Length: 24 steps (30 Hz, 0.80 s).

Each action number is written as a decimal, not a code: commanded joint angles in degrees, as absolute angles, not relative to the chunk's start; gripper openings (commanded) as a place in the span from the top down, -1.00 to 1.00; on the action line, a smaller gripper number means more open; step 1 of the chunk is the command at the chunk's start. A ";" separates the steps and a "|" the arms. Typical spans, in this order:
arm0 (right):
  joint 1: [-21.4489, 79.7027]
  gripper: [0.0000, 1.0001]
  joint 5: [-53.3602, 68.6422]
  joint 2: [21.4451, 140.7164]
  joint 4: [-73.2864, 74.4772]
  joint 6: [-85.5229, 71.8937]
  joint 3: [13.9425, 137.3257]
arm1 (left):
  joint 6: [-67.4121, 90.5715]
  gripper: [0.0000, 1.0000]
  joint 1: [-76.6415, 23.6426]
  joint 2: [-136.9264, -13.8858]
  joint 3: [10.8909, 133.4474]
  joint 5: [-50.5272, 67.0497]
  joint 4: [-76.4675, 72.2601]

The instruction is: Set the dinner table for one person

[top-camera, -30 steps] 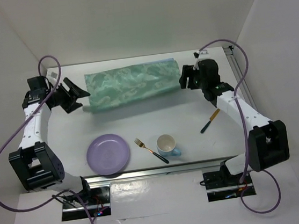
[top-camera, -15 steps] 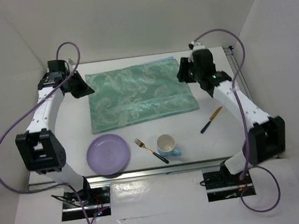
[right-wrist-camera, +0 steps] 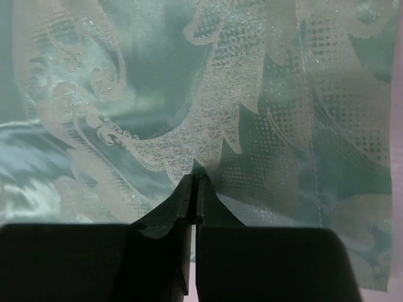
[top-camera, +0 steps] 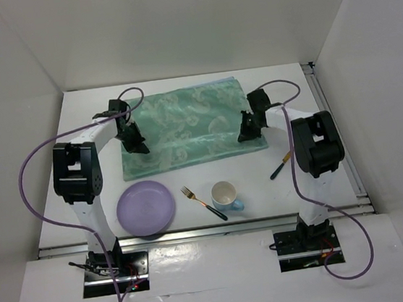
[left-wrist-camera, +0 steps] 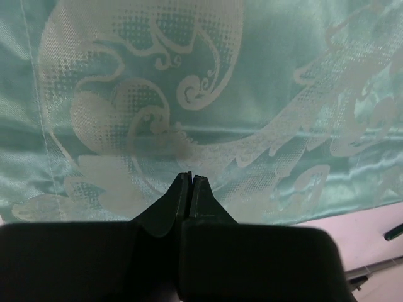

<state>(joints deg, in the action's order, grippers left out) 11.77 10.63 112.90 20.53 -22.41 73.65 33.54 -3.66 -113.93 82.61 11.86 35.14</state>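
The white dinner table (top-camera: 85,117) carries a teal patterned cloth mat (top-camera: 184,127) spread flat at its middle back. My left gripper (top-camera: 135,142) stands over the mat's left edge, jaws shut. In the left wrist view the closed tips (left-wrist-camera: 190,176) sit just above the mat (left-wrist-camera: 264,94) with nothing between them. My right gripper (top-camera: 247,132) is down near the mat's right front corner, also shut. In the right wrist view its tips (right-wrist-camera: 196,177) touch the mat (right-wrist-camera: 157,82), and I see no fold of cloth pinched.
Along the near edge lie a purple plate (top-camera: 145,208), a gold fork with a dark handle (top-camera: 202,202), a cup (top-camera: 225,194) and a knife (top-camera: 284,163) to the right. White walls enclose the table on three sides.
The mat went from folded to spread out. Both arms swung in from the back corners and down onto the mat's sides. Both grippers went from open to shut.
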 commanded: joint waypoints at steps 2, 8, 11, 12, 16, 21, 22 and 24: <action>12.04 1.00 9.06 108.55 16.00 -27.24 64.96 | 34.63 1.00 -3.96 -114.43 82.62 9.06 32.70; 12.04 1.00 3.17 102.32 17.40 -33.83 54.68 | 34.63 1.00 -3.96 -115.66 80.78 7.12 34.01; 12.04 1.00 1.68 97.93 16.79 -35.24 50.29 | 34.63 1.00 -3.96 -115.14 78.67 7.12 33.49; 12.04 1.00 1.15 97.39 16.79 -35.24 50.27 | 34.63 1.00 -3.96 -115.14 78.14 7.12 33.49; 12.04 1.00 0.62 97.38 19.06 -35.24 50.97 | 34.63 1.00 -3.96 -114.61 76.64 7.12 33.49; 12.57 1.00 1.14 93.35 19.07 -34.64 51.06 | 34.63 1.00 -4.48 -110.23 77.16 5.19 34.36; 12.57 0.99 1.14 92.82 19.86 -34.02 52.37 | 34.63 1.00 -4.48 -109.61 78.30 5.19 36.02; 12.57 0.88 2.45 92.81 23.00 -30.77 58.58 | 34.10 0.92 -4.48 -107.68 82.25 4.66 37.87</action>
